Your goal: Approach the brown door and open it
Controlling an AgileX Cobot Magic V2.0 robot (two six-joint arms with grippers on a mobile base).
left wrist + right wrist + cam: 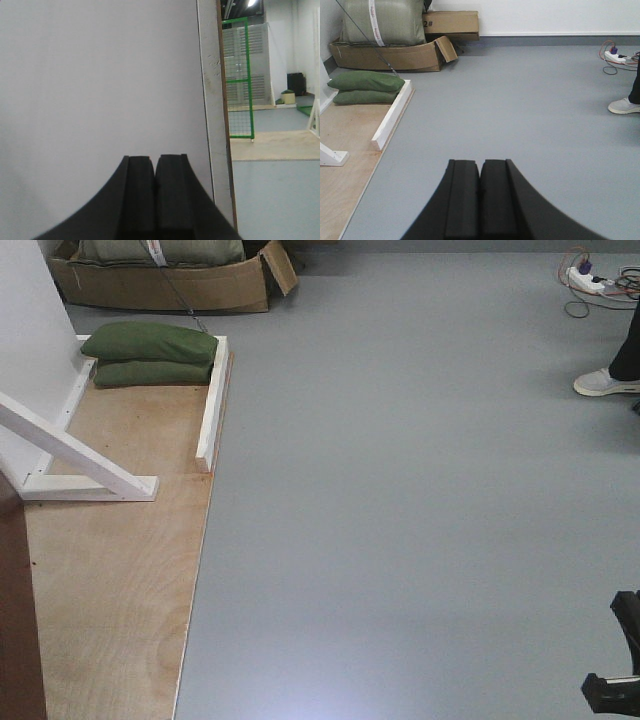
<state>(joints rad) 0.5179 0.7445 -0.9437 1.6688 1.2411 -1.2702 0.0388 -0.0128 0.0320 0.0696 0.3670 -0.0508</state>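
A strip of the brown door [20,620] shows at the lower left of the front view, dark reddish-brown and standing on the plywood base; its handle is out of view. My left gripper [155,158] is shut with nothing between its fingers and faces a plain white panel [100,90] close ahead. That panel's right edge carries a thin brown strip [225,125]. My right gripper [480,161] is shut and empty too, and points out over the grey floor [520,110]. Black parts of my right arm [618,685] show at the lower right of the front view.
A plywood base [120,580] carries white frame braces [70,455], a white rail [212,405] and two green sandbags [150,355]. Cardboard boxes [160,280] stand behind. A person's shoe [605,383] and a power strip [588,280] are far right. A green mesh fence [240,80] stands beyond the panel.
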